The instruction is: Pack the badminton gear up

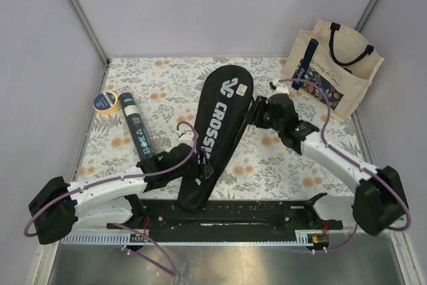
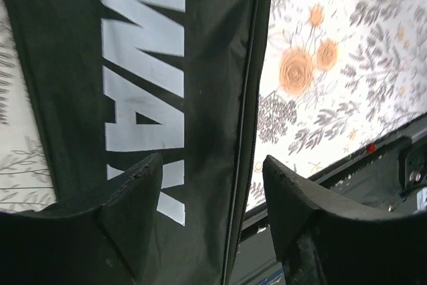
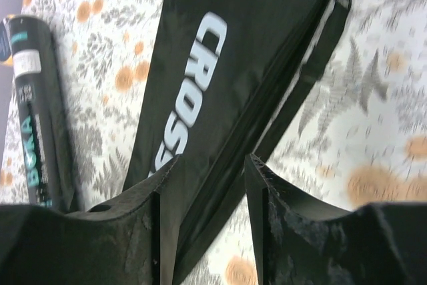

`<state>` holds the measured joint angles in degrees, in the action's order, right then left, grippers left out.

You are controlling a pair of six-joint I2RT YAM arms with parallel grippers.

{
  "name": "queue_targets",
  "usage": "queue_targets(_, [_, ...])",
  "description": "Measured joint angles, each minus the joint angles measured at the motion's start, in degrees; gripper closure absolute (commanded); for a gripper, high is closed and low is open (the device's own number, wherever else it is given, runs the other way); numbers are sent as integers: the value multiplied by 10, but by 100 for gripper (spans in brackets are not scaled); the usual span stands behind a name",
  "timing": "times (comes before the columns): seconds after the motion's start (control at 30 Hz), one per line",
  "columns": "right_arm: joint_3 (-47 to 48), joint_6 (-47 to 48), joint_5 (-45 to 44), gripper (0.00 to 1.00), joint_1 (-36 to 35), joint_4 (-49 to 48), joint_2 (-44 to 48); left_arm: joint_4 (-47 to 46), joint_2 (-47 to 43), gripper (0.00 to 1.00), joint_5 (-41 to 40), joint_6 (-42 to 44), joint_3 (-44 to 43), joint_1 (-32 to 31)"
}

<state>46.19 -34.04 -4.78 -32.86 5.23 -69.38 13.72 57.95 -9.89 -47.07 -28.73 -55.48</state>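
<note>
CROSSWAY bag [image 1: 223, 115] lies diagonally at centre of the top view, black tube [image 1: 137, 128] to its left; left gripper [image 2: 213, 191] partly open over bag's zipper edge, holding nothing; right gripper [image 3: 203, 191] partly open, straddling bag's edge, not clamped

The long black racket-shaped bag [image 1: 220, 125], lettered "CROSSWAY" in white, lies flat and diagonal, wide end farthest away. Left of the bag, apart from it, a black tube [image 1: 137, 131] with teal lettering lies on its side.
</note>
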Motion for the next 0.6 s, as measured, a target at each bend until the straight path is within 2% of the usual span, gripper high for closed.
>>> queue_targets(0.1, [62, 26, 44, 45, 47, -13, -80, -45, 34, 37, 44, -4, 23, 0])
queue_targets(0.17, [106, 40, 76, 37, 74, -16, -139, -70, 50, 38, 64, -4, 30, 0])
queue_targets(0.23, [138, 47, 99, 35, 93, -15, -184, -93, 64, 39, 80, -5, 30, 1])
queue_targets(0.4, [223, 53, 143, 37, 148, -15, -303, -103, 89, 39, 87, -7, 18, 1])
queue_targets(0.6, [288, 42, 182, 40, 196, 2, -414, -69, 89, 39, 50, -14, 13, 0])
